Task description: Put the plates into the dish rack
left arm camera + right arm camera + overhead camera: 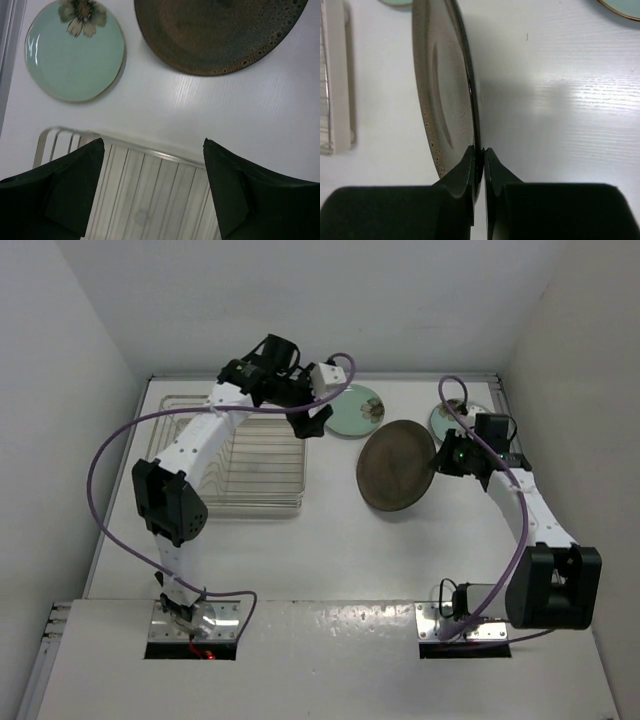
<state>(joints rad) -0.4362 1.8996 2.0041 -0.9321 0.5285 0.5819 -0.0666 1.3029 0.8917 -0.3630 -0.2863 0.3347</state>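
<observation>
Dish rack (265,470) sits at the left of the desk (330,550). We see the left gripper (152,145) hanging over the rack's far right corner — fingers spread wide, holding nothing. Just right of it, one mint plate (356,410) lies flat. The brown plate (398,466) comes next, mid-desk — the right gripper (479,152) pinches its right rim. The second mint plate (441,424) lies far right, partly behind that arm.

No text, label, brand or number could be read in any view. The only marks were a pale flower (82,15) at the rim of each pale green plate (75,55), and they carried no lettering.
</observation>
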